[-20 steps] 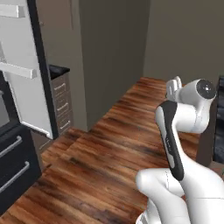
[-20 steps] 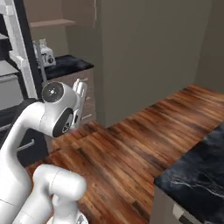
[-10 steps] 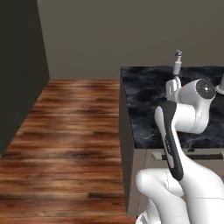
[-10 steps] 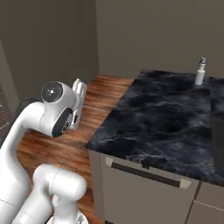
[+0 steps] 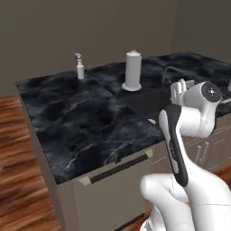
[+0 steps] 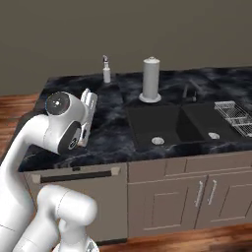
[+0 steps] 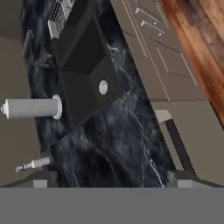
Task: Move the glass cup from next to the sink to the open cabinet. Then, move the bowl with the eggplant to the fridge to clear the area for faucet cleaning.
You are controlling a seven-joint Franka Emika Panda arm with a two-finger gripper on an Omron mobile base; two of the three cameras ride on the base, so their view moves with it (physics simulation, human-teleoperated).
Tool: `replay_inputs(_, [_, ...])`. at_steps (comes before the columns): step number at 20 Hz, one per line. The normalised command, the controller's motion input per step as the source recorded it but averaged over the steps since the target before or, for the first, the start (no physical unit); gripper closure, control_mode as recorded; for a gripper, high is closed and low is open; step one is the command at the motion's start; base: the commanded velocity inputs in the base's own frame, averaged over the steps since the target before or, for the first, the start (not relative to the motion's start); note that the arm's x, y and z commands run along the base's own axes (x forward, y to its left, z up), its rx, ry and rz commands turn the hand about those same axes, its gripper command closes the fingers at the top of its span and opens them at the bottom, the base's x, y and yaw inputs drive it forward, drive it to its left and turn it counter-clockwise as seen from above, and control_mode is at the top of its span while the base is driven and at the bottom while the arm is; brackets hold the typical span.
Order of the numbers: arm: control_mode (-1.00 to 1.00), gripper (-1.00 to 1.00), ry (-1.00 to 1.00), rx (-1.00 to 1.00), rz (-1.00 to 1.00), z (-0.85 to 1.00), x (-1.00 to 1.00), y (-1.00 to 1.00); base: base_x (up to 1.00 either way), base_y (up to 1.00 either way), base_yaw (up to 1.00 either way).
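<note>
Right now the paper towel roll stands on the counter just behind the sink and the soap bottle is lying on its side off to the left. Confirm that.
Not quite. The soap bottle stands upright, as the right base view shows. The paper towel roll does stand on the counter just behind the sink.

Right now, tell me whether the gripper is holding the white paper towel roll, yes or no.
No. The white paper towel roll stands upright on the black marble counter, apart from the gripper.

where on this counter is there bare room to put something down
The widest bare patch is the black marble counter left of the sink, bordered behind by the soap dispenser and paper towel roll. A narrower strip runs along the front edge. It is crowded to the right: the faucet and the wire dish rack sit there.
</note>
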Motion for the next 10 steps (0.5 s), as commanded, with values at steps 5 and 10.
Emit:
replay_inputs(5, [1.0,-1.0,0.0,0.0,0.0,0.0,0.0,0.0,0.11,-1.0,-0.69])
replay_inputs(10, [1.0,-1.0,0.0,0.0,0.0,0.0,0.0,0.0,0.64,-0.98,-0.46])
